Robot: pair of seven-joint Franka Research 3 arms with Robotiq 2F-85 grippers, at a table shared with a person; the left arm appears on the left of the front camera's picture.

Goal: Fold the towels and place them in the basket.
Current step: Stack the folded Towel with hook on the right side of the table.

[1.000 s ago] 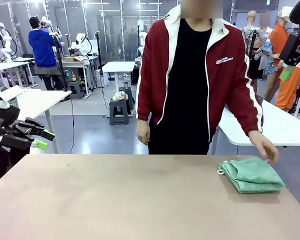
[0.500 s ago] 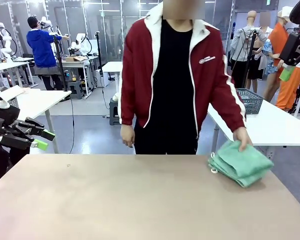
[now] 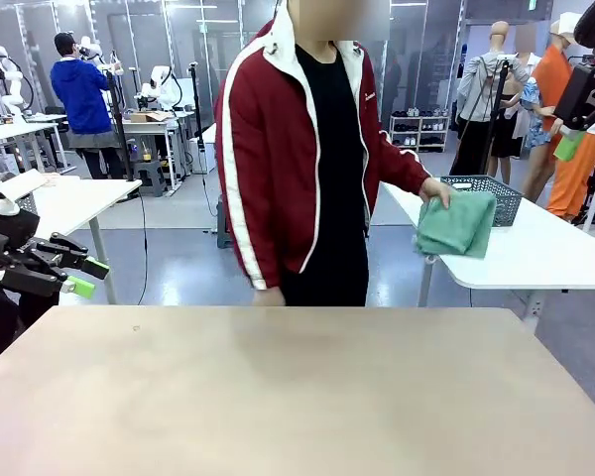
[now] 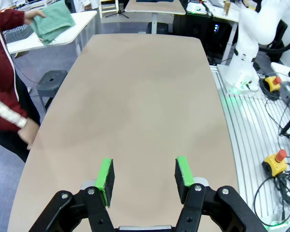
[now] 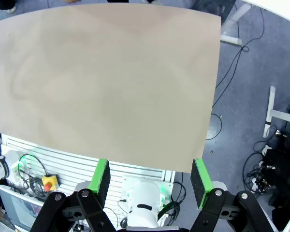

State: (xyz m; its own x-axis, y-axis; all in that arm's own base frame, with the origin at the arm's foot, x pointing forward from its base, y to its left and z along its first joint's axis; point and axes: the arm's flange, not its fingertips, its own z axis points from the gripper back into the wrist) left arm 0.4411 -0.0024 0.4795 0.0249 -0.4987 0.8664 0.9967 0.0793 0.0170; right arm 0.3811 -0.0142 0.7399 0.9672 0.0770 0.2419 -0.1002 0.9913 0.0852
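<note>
While the person's hand (image 3: pixel 434 190) carries a folded towel (image 3: pixel 457 224) toward the basket (image 3: pixel 488 194) on the side bench (image 3: pixel 535 260), both end effectors, left (image 4: pixel 144 174) and right (image 5: pixel 150 179), hang open and empty; placement into the basket looks next.

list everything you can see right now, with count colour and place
towel: one, mint green, folded, held in the person's hand above the white side table
basket: one, dark grey mesh, on the white side table behind the towel
main table: one, beige, between robot and person
white side table: one, far right behind the main table
person's hand: one, gripping the towel
left claw: one, black with green pads, open, over the main table
right claw: one, black with green pads, open, high above the table edge
</note>
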